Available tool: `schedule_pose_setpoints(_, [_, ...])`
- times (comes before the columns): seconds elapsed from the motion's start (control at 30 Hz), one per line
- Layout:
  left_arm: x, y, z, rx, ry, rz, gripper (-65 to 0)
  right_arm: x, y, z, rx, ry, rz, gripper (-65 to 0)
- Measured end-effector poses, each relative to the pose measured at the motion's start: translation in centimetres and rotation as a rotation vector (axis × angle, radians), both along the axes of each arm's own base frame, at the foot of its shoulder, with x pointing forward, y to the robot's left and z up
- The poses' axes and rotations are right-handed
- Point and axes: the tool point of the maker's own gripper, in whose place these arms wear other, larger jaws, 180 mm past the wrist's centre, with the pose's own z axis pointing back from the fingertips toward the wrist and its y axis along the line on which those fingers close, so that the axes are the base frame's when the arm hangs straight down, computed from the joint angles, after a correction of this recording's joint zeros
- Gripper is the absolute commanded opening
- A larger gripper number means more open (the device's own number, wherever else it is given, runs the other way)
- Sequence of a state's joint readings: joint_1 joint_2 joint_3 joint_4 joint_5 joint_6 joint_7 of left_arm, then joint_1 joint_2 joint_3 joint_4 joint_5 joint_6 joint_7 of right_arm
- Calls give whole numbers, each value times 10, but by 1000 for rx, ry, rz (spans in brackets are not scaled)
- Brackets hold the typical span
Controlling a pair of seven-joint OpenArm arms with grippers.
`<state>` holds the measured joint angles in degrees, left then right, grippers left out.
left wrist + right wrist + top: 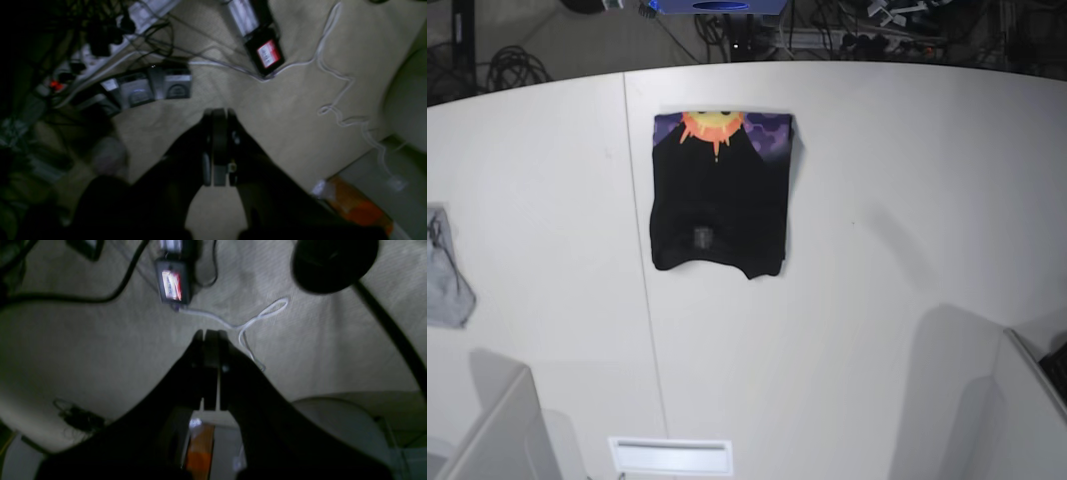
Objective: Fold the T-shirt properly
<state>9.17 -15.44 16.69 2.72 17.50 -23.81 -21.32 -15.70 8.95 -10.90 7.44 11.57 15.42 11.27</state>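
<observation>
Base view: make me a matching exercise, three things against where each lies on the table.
Things:
1. T-shirt
2. small grey cloth
3. white slot plate

Places:
A. at the near edge of the table
B. at the view's left edge
C. toward the far side, middle

Pairs: 1-C, 2-B, 3-A

The base view looks steeply down on the desk [877,300] from high above; both wrist cameras face carpeted floor beyond it.
</observation>
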Motion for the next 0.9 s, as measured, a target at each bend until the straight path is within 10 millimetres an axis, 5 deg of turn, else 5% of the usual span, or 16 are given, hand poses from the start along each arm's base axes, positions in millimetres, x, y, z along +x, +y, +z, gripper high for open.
schedule_pose_setpoints(0.17, [2, 0, -5, 52, -30, -31, -650, 8, 0, -2, 2, -6, 12, -650])
schedule_pose_setpoints(0.37, [20, -44, -14, 16, -99, -31, -650, 44, 10, -7, 34, -63, 126, -650])
schedule_pose_setpoints(0.63, [23, -33, -15, 69, -128, -49, -650, 17, 13, -4, 52, -4, 200, -650])
schedule_pose_setpoints(0.9, [19, -34, -15, 66, -122, -64, -650, 42, 16, -7, 54, -59, 190, -650])
